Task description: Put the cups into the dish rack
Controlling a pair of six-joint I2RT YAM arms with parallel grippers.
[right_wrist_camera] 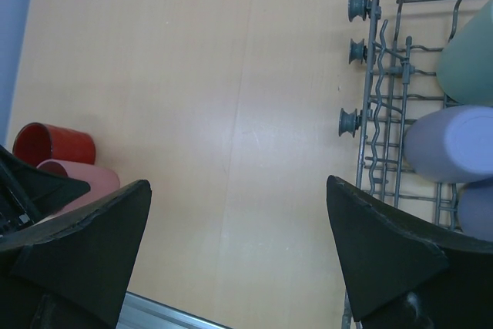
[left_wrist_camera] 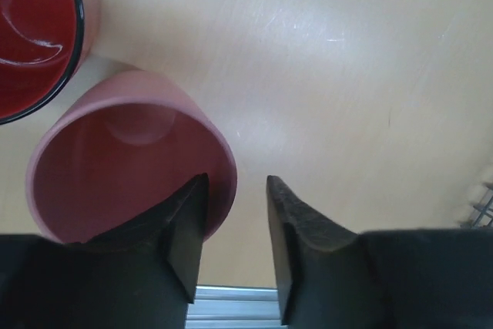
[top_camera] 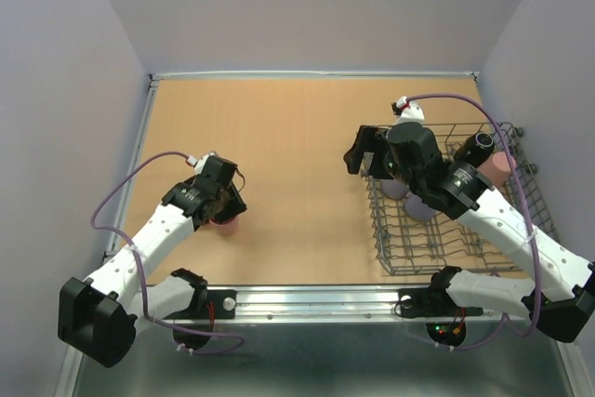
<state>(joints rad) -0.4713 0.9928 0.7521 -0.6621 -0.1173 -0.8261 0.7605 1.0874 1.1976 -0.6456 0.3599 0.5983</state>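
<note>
At the tabletop's left: a pink cup (left_wrist_camera: 131, 152) stood mouth up on the tabletop (top_camera: 297, 137), with a red mug (left_wrist_camera: 31, 28) just beside it.
Left fingers (left_wrist_camera: 181, 236): partly open and straddling the pink cup's wall, one finger inside the cup and the other outside; a gap showed between the outer finger and the wall (no clamp yet).
Right fingers (right_wrist_camera: 385, 252): spread wide and holding nothing, hanging over bare tabletop just beside the rack's left edge.
Rack (right_wrist_camera: 377, 113): on the right side of the tabletop, well apart from the pink cup and red mug.
In the rack, wrist view: a green cup (right_wrist_camera: 470, 52) and two lavender cups (right_wrist_camera: 451, 140) sat among the tines (their tilt was hard to read).
In the rack, top view: a second pink cup (top_camera: 497, 166) sat near the far right corner with a dark mug (top_camera: 482, 144) beside it, both partly hidden by the right arm.
</note>
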